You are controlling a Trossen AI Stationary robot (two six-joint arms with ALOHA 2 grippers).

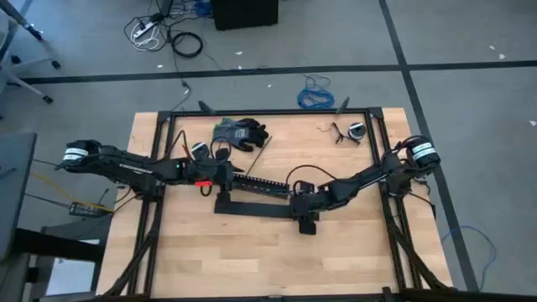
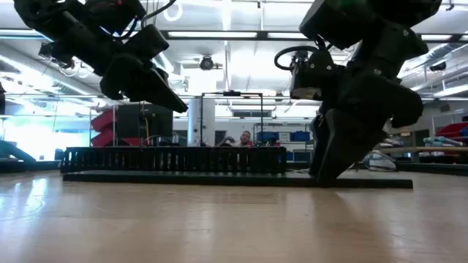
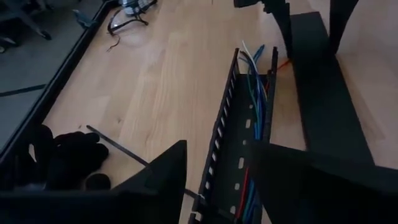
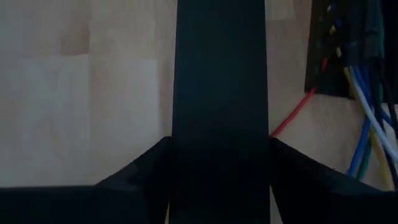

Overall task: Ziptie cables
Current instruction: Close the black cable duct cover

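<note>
Right gripper [image 1: 304, 220] straddles flat black strip [image 4: 219, 112], fingers wide on either side. Left gripper [image 1: 225, 174] open above slotted duct [image 3: 239, 134] holding the cables [image 3: 254, 81]. Risk: strip slips when squeezed, jolting cables out of the open duct end.

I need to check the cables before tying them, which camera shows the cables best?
The left wrist view: the cables lie along the slotted black duct, colours distinct. The right wrist view catches only their ends at its edge; the high view shows just the duct; the low view hides them behind its wall.
</note>
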